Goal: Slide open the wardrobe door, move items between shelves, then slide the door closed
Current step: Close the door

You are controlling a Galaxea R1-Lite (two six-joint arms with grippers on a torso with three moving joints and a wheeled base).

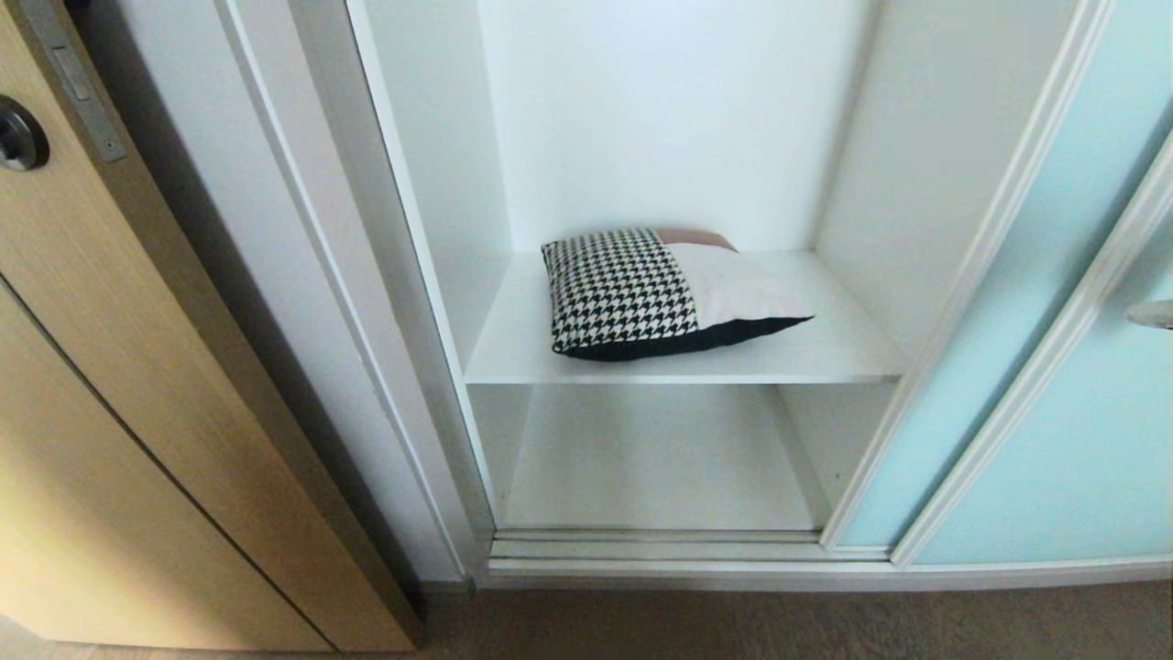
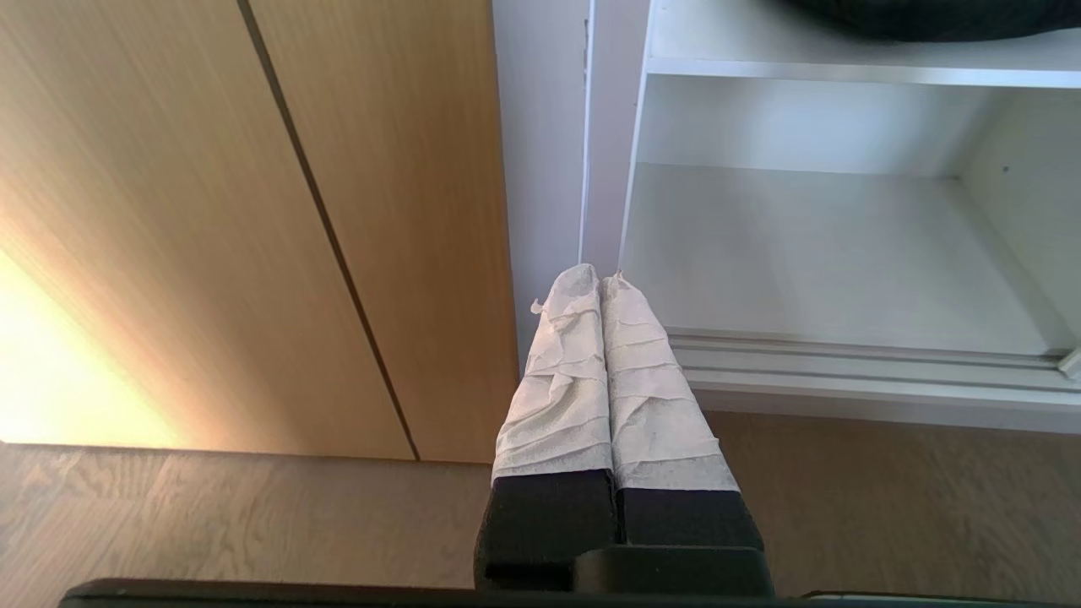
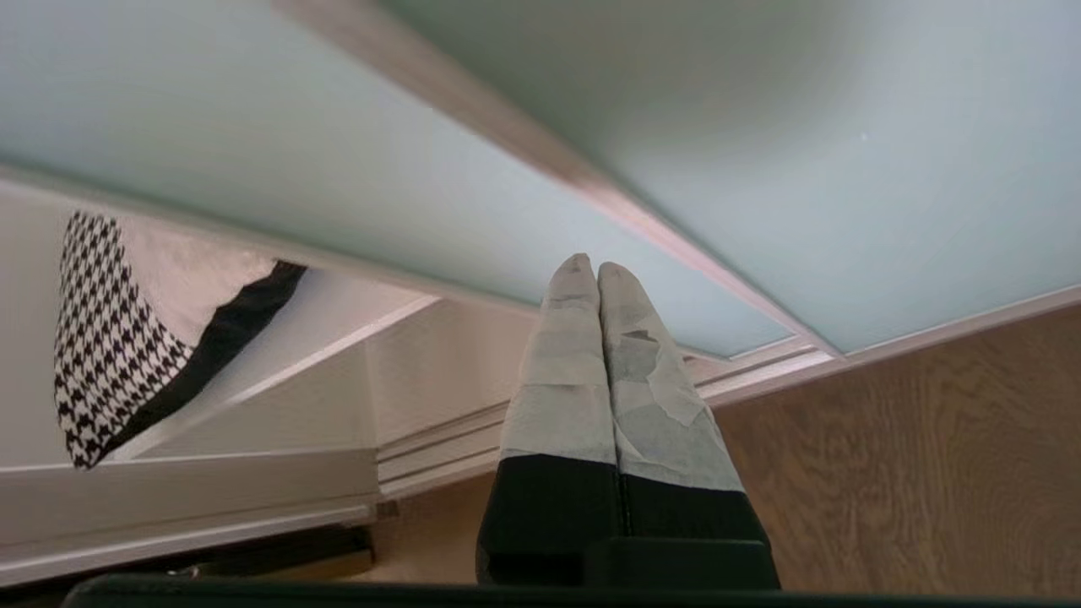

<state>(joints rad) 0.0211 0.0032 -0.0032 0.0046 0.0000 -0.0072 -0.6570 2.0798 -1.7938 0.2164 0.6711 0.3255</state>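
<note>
The sliding wardrobe door [image 1: 999, 348], pale aqua glass in a white frame, stands slid to the right, leaving the wardrobe open. A houndstooth, cream and rust cushion [image 1: 660, 293] with a black back lies flat on the upper white shelf [image 1: 825, 353]. The lower shelf [image 1: 660, 458] is bare. My right gripper [image 3: 594, 266] is shut and empty, close in front of the aqua door [image 3: 380, 186], with the cushion [image 3: 110, 321] off to its side; its tip [image 1: 1156, 313] shows at the head view's right edge. My left gripper [image 2: 598, 274] is shut and empty, held back from the wardrobe, out of the head view.
A tan wood-grain door [image 1: 137, 367] with a dark round handle [image 1: 18, 133] stands left of the wardrobe. The door track [image 1: 678, 545] runs along the wardrobe's bottom edge above the brown floor [image 1: 733, 623].
</note>
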